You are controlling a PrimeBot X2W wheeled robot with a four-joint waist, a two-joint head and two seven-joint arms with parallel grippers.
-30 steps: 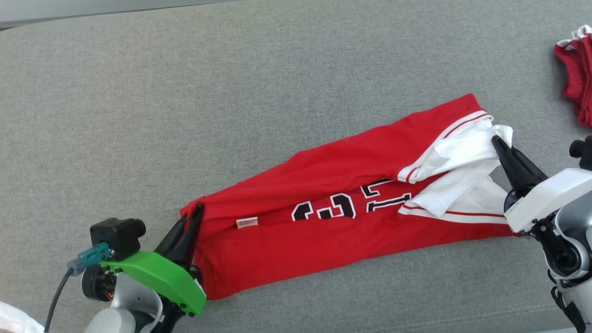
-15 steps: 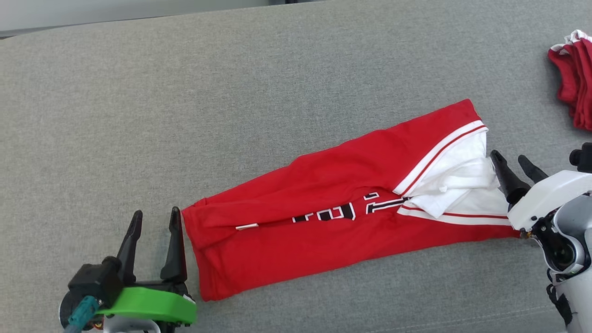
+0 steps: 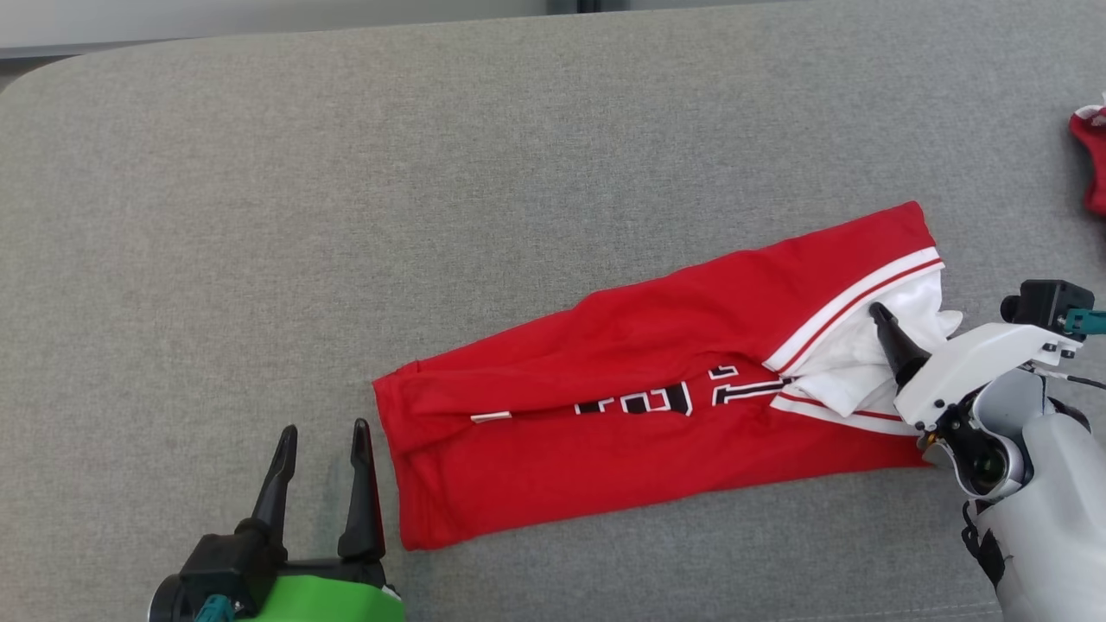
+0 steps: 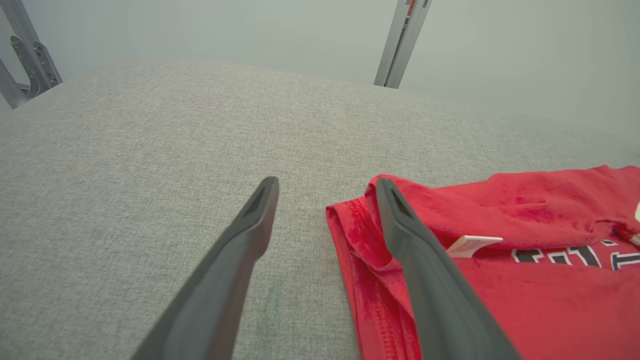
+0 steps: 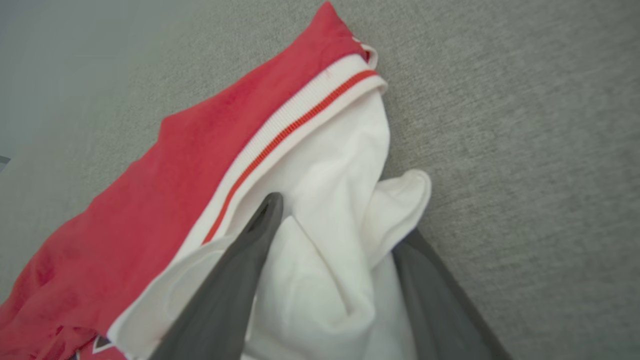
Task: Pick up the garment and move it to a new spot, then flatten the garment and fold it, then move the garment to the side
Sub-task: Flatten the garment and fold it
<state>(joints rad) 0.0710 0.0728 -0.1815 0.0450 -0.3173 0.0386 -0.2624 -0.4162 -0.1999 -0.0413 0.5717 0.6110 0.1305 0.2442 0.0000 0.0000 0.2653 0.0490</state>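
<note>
The garment point(image 3: 657, 389) is a red jersey with white sleeves and black numerals, folded into a long band lying slantwise on the grey padded surface point(image 3: 346, 216). My left gripper point(image 3: 321, 429) stands open just left of the garment's lower hem, holding nothing. In the left wrist view the left gripper point(image 4: 325, 184) has one finger over the hem of the garment point(image 4: 525, 280). My right gripper point(image 3: 903, 315) is at the white sleeve end. In the right wrist view the right gripper point(image 5: 337, 220) is open, with loose white sleeve cloth point(image 5: 325, 270) lying between its fingers and covering one tip.
Another red garment point(image 3: 1090, 155) lies bunched at the far right edge. The grey surface ends at a rounded corner at the upper left. Metal frame posts point(image 4: 402, 40) stand beyond its far edge in the left wrist view.
Both grippers have opened and let go of the garment, which has settled flat. The left gripper has drawn back off the hem. The head camera has shifted too.
</note>
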